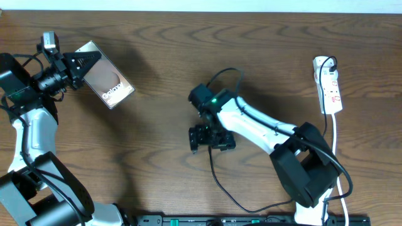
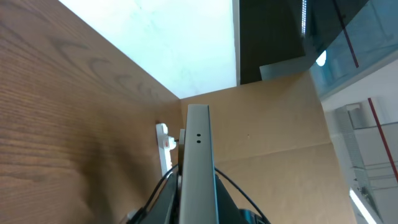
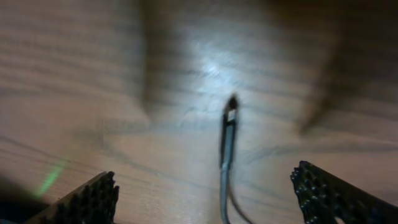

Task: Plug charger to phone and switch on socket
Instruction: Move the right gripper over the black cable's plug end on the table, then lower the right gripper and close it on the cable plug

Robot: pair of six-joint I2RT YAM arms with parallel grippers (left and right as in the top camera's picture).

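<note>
My left gripper is sitting at the far left of the table with its jaws pressed together on the phone, pinching it at one end. In the overhead view the phone is showing its screen with white lettering and is slanting across the wood grain. In my left wrist view the phone is presenting edge-on, standing up straight from between the jaws, with two small holes showing in its narrow face. My right gripper is hanging over the middle of the table, well apart from the phone, with its jaws spread wide and pinching nothing. In my right wrist view the charger cable is lying on the wood between my two fingers, touching neither, and its plug tip is pointing away from the camera; that view is blurred. The power strip is lying at the far right of the table, well apart from both grippers, with its white cord trailing towards the near edge. The position of its switch is too small for me to tell.
</note>
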